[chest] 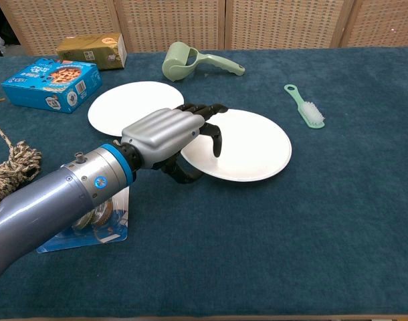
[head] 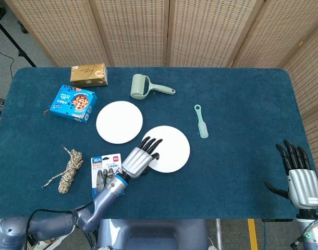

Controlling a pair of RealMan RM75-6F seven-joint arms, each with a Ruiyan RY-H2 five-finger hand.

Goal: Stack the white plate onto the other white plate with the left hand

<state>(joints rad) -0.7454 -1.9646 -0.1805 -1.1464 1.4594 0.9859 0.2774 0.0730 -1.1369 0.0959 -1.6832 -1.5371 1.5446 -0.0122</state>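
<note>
White and round, the near plate (chest: 247, 147) lies on a dark blue cloth-covered table (head: 242, 104), just right of the other white plate (chest: 127, 107), the two apart. The left hand (chest: 174, 134) reaches over the near plate's left rim, fingers (chest: 216, 137) curved down over the top surface and the thumb apparently tucked under the edge. The rim looks slightly lifted there, so this reads as the start of a pinch; how firm the hold is, I cannot tell. The right hand (head: 297, 174) hovers near the table's right front corner, fingers spread, holding nothing.

Risks, as judgement: a thin, smooth plate held only at one edge could slip or tip out as it rises. It could also slide away on the cloth. Swinging left, its low far edge might catch the target plate's rim and push it toward the blue snack box (head: 73, 103), or land off-centre.
</note>
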